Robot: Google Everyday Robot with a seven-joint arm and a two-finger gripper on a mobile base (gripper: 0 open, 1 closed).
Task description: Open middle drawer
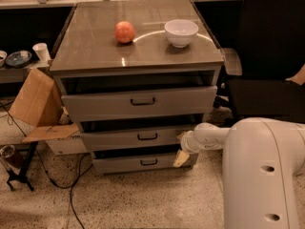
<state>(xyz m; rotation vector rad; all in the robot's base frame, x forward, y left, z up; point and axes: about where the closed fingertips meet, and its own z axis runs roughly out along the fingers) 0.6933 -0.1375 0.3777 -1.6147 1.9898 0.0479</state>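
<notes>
One claw (183, 148) at middle drawer (119, 139) corner

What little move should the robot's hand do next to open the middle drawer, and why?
Probably slide the gripper left, toward the handle. The gripper sits at the right end of the middle drawer, while that small dark handle is at the centre, and the drawer looks barely open.

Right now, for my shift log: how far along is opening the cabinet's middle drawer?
Done: little; the wide grey middle drawer shows only a narrow dark gap above its front. In hand: the gripper sits at that drawer's right end, away from its small dark handle. Left: pulling it out.
</notes>
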